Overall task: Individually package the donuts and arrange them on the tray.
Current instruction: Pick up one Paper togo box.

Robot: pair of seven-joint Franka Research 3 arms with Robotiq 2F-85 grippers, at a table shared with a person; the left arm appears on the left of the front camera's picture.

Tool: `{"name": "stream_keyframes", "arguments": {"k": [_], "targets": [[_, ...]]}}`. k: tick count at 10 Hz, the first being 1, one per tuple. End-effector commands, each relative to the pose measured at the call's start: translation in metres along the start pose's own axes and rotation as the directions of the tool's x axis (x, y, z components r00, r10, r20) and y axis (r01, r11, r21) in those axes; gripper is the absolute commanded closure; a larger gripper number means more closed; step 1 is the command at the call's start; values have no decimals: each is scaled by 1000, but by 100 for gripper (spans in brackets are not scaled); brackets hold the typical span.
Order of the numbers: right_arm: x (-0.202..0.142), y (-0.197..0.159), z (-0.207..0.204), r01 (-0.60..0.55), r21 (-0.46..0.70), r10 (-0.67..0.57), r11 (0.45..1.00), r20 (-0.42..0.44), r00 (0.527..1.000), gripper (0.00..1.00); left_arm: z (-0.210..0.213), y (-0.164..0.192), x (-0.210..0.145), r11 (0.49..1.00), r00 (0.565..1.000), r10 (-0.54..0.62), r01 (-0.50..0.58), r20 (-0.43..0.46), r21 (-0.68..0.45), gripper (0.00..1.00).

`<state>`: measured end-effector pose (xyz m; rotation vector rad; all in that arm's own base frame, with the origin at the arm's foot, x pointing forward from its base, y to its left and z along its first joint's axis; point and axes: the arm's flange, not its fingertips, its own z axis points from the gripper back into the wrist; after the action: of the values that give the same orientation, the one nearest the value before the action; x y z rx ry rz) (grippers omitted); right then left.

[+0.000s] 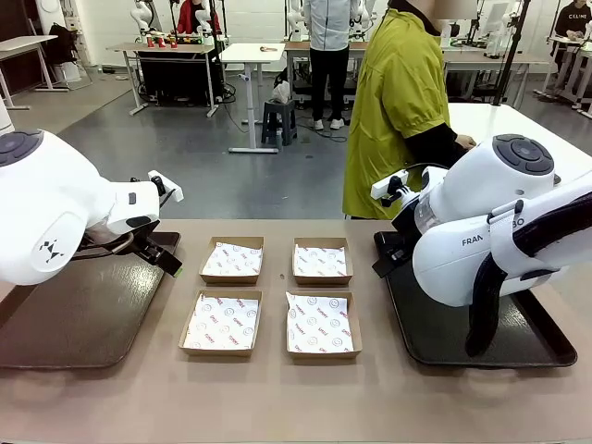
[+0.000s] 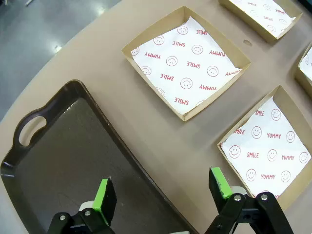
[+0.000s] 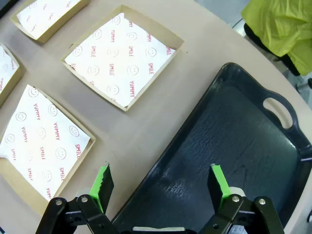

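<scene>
Here, four paper-lined cardboard boxes (image 1: 220,352)

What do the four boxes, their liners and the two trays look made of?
Boxes: matte brown cardboard, by the folded, kraft-coloured walls. Liners: thin white printed paper, creased; perhaps greaseproof. Trays: dark, probably moulded plastic, by the cut-out handle and dull sheen.

Left tool (image 2: 161,185) and right tool (image 3: 159,176) gape wide.
</scene>
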<state>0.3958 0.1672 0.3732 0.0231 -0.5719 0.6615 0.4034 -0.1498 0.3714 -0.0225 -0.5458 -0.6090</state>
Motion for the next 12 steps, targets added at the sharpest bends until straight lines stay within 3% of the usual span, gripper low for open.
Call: {"name": "stream_keyframes", "arguments": {"k": [1, 5, 9, 10, 11, 12], "targets": [[-9, 3, 16, 5, -9, -5, 1000, -16, 1000, 0, 18, -7, -12, 1000, 998, -15, 15, -68, 2, 0], [-76, 21, 98, -28, -4, 27, 1000, -167, 986, 0, 100, -17, -94, 997, 974, -70, 62, -217, -46, 0], [-131, 39, 133, -64, 41, 72, 997, -270, 960, 0, 120, -21, -137, 992, 969, -77, 52, -233, -113, 0], [-131, 35, 129, -55, 37, 64, 998, -270, 961, 0, 118, -22, -140, 993, 972, -62, 38, -227, -110, 0], [-24, 8, 141, -21, 45, 32, 999, -269, 963, 0, 135, 7, -31, 995, 964, -71, 50, -258, -86, 0], [-24, 8, 141, -21, 45, 32, 999, -269, 963, 0, 135, 7, -31, 995, 964, -71, 50, -258, -86, 0]]}}
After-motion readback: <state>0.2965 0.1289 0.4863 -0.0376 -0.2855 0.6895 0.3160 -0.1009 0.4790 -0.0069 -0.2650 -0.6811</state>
